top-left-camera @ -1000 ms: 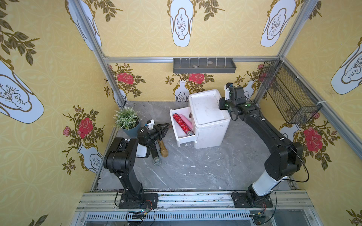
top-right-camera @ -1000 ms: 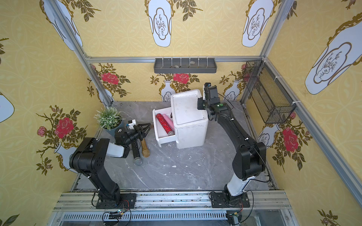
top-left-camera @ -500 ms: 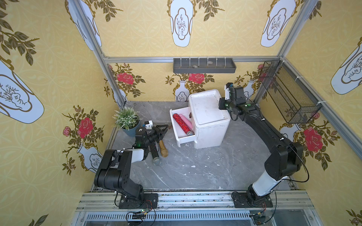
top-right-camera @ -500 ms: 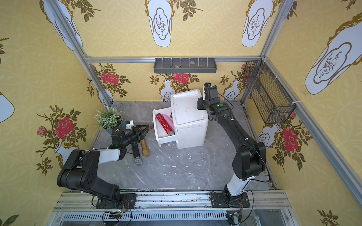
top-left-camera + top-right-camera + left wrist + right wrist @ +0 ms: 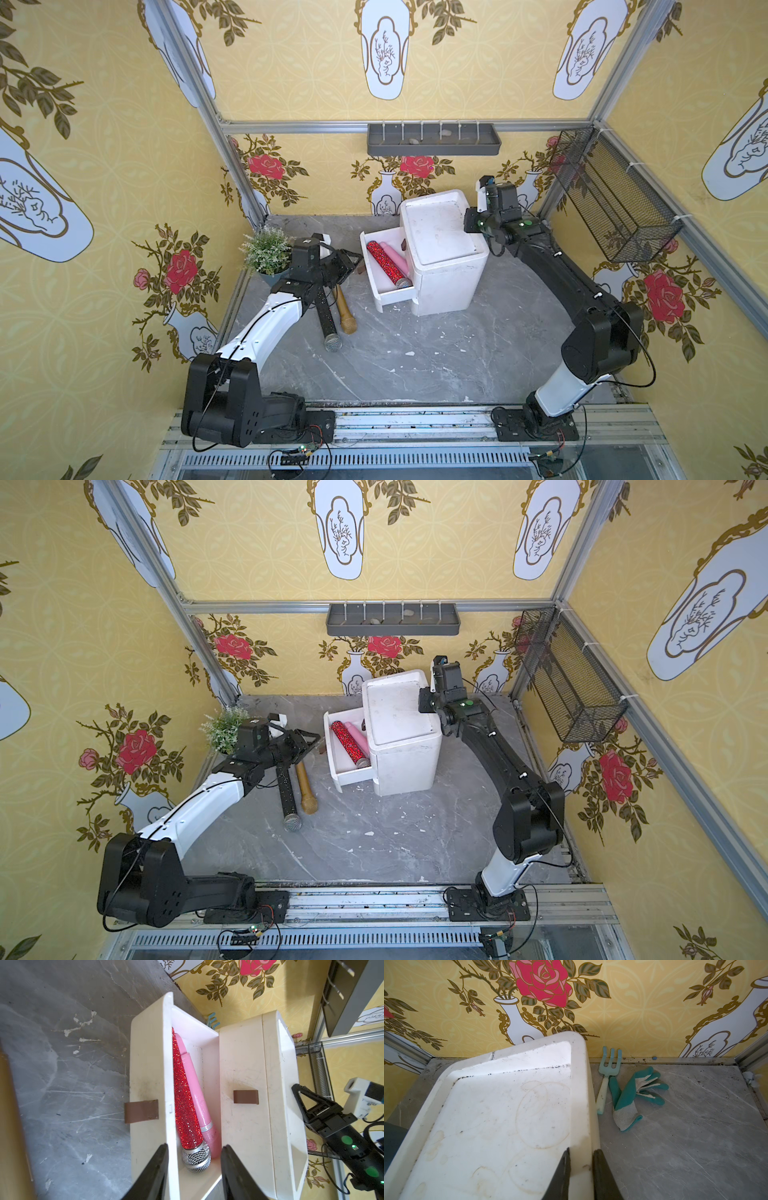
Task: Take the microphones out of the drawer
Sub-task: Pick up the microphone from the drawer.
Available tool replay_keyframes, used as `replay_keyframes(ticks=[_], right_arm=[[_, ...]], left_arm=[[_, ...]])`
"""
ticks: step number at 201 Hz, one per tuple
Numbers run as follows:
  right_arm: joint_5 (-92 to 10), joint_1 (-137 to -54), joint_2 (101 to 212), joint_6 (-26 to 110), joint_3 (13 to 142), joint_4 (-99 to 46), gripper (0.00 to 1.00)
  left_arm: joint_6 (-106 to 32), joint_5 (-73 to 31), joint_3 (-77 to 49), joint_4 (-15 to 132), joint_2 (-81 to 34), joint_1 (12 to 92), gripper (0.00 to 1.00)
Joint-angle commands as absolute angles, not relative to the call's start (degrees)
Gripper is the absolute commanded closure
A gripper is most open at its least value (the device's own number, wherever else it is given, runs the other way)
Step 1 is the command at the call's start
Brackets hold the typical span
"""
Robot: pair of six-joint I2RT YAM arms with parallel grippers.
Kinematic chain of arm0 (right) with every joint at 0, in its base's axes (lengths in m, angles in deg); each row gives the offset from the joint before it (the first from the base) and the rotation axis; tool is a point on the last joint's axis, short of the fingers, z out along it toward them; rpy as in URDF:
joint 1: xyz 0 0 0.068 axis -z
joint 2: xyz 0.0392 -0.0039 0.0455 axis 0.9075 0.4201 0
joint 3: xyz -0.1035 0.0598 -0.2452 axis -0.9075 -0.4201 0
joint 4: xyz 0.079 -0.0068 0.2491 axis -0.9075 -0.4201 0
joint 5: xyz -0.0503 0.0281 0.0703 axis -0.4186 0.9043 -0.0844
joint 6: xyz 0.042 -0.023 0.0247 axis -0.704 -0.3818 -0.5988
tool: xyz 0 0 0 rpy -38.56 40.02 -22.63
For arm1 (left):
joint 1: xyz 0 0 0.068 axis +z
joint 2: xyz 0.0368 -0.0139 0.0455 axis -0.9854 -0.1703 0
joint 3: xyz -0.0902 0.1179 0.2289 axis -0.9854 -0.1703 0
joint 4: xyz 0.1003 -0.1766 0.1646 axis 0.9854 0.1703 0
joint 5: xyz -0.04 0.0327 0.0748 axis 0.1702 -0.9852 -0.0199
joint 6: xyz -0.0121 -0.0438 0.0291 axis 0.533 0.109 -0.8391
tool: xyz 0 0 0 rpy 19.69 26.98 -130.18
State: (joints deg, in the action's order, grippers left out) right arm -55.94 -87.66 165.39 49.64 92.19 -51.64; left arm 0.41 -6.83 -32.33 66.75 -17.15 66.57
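Nearest the arm bases, the grey tabletop (image 5: 415,365) carries only small white flecks. Further in, towards the left arm, a black mic (image 5: 326,313) and a gold mic (image 5: 345,309) lie side by side and touching, heads pointing to the near edge. Above their handle ends hangs the left gripper (image 5: 353,262), between the plant (image 5: 266,251) and the drawer (image 5: 149,1064). Its jaws stand partly apart with nothing between them, and it points at the drawer without touching it. The drawer is pulled out of the white cabinet (image 5: 440,232) towards the left arm. Inside it lie a red mic (image 5: 185,1105), glittery with a silver mesh head, and a pink mic (image 5: 199,1093) pressed along its side, between the red one and the cabinet. Both have their heads at the drawer's near end. The right gripper (image 5: 580,1152) is at the cabinet's top, on the side away from the drawer, jaws drawn in and pinching the raised rim. Behind the cabinet, by the back wall, a pale green fork (image 5: 609,1066) lies just beside a green glove (image 5: 631,1097). On the walls hang a grey shelf (image 5: 432,139) and a wire basket (image 5: 615,199).
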Motion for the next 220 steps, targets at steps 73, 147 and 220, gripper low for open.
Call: replay_keyframes(ticks=[73, 147, 220], right_arm=[[-52.98, -87.79, 167.06, 47.61, 90.58, -57.93, 0.99], [-51.20, -86.91, 167.15, 47.62, 89.81, -56.61, 0.99], [-49.65, -86.17, 166.97, 47.91, 88.80, -55.34, 0.99]], left_arm=[[-5.20, -20.01, -4.68, 98.08, -31.81, 57.34, 0.53], [-2.18, -26.33, 7.69, 103.54, -44.00, 51.82, 0.42], [2.05, -31.14, 11.64, 106.00, -49.11, 50.41, 0.39]])
